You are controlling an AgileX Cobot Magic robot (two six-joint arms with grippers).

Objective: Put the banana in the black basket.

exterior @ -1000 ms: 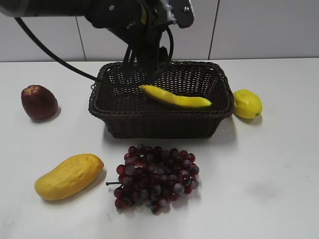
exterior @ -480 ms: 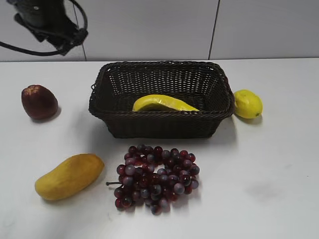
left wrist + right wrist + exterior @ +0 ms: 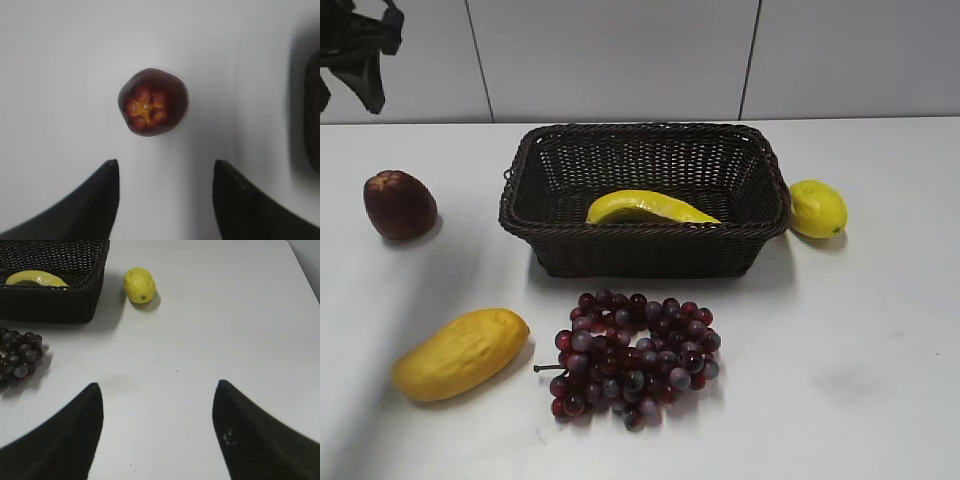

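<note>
The yellow banana (image 3: 650, 208) lies inside the black basket (image 3: 645, 255) at the table's middle back, resting on its floor near the front wall. It also shows in the right wrist view (image 3: 36, 278), inside the basket (image 3: 50, 305). My left gripper (image 3: 165, 167) is open and empty, high above the dark red apple (image 3: 152, 102); in the exterior view it is a dark shape at the top left corner (image 3: 360, 45). My right gripper (image 3: 157, 390) is open and empty over bare table, right of the basket.
A dark red apple (image 3: 398, 204) sits at the left. A mango (image 3: 460, 353) lies at the front left. Purple grapes (image 3: 632, 356) lie in front of the basket. A lemon (image 3: 817, 208) sits right of the basket, also in the right wrist view (image 3: 139, 285).
My left gripper let go of the banana, which settled onto the basket floor. The left arm then drew back up and to the far left.
</note>
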